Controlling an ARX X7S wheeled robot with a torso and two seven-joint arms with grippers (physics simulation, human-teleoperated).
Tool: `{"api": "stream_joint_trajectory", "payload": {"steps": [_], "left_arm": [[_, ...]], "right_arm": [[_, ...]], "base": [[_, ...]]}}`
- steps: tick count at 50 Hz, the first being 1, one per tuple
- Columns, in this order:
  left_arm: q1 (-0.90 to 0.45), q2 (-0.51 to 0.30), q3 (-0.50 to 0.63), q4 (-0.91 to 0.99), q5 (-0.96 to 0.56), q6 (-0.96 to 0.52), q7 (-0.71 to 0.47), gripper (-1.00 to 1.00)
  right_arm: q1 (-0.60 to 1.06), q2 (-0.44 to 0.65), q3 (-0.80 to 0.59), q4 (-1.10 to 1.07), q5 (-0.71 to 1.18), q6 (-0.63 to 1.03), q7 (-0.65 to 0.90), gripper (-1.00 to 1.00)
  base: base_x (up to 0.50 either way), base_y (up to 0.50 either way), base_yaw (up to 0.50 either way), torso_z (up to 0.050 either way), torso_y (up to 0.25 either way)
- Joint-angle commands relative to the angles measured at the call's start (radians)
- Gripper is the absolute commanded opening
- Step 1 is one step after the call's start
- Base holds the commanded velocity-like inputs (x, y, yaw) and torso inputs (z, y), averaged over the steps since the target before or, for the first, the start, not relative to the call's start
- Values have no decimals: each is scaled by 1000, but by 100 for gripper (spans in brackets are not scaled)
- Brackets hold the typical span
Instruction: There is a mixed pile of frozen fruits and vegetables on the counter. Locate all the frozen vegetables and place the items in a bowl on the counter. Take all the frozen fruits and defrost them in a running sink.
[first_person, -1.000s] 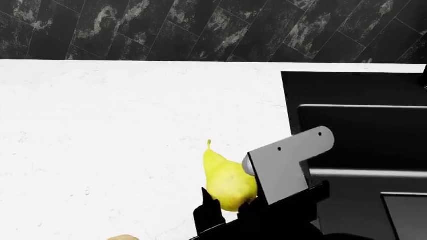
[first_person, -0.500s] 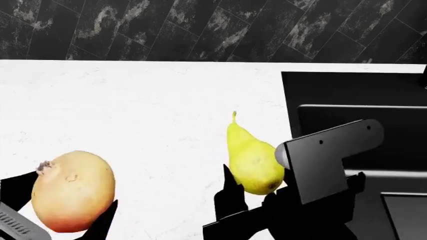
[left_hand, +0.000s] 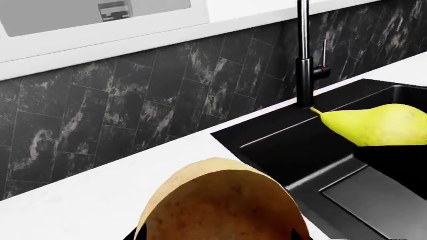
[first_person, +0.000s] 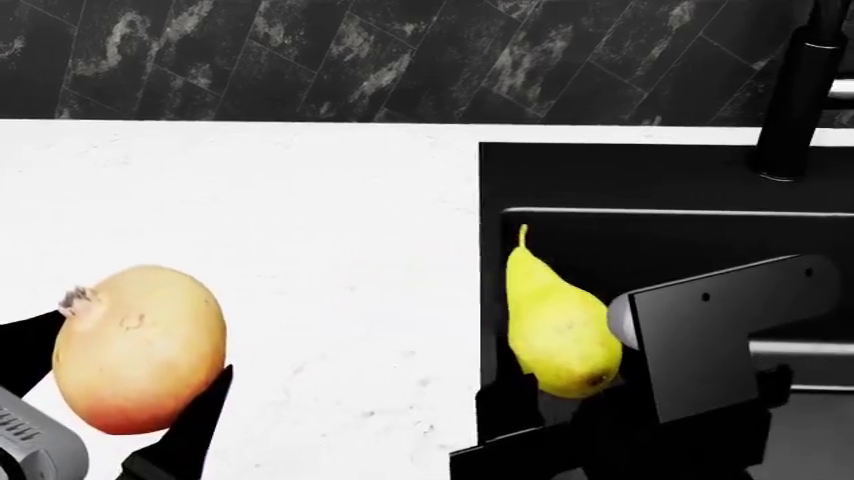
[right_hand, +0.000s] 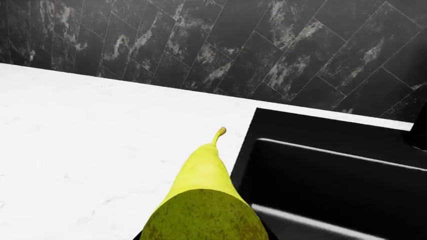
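Observation:
My right gripper (first_person: 567, 390) is shut on the yellow pear (first_person: 561, 325) and holds it, stem pointing away, over the left edge of the black sink (first_person: 667, 180). The pear fills the right wrist view (right_hand: 203, 195) and shows in the left wrist view (left_hand: 380, 125). My left gripper (first_person: 120, 385) is shut on a round orange-tan fruit (first_person: 134, 350), held above the white counter (first_person: 307, 220). That fruit fills the lower middle of the left wrist view (left_hand: 220, 200). The bowl, the eggplant and the orange carrot-like piece are out of view.
A tall black faucet (first_person: 801, 90) stands at the sink's back edge and shows in the left wrist view (left_hand: 305, 55). A dark marbled tile wall (first_person: 334, 50) runs behind the counter. The sink basin (right_hand: 333, 170) drops away beside the pear.
The view has shifted right toward the sink, and the faucet has come into sight. The right gripper carried the pear from over the counter to the sink's left edge. The left gripper with the round fruit rose into view.

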Motion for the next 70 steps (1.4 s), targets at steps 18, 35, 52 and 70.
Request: {"api": "stream_joint_trajectory", "payload": {"steps": [18, 35, 52, 70], "left_arm": [[46, -21, -30, 2, 36, 79, 15, -100], [48, -32, -36, 0, 33, 95, 11, -100], [43, -10, -16, -38, 99, 105, 38, -100], [74, -22, -16, -34, 132, 123, 64, -100]], "right_arm": [[-21, 23, 6, -21, -45, 6, -7, -100], [-29, 26, 11, -21, -41, -3, 0, -100], [-68, 42, 14, -41, -97, -27, -12, -100], [-69, 29, -20, -41, -161, -26, -38, -100]], "base": [[2, -500, 0, 1, 1], [2, -500, 0, 0, 1], [71, -451, 0, 0, 0], [487, -170, 0, 1, 2]]}}
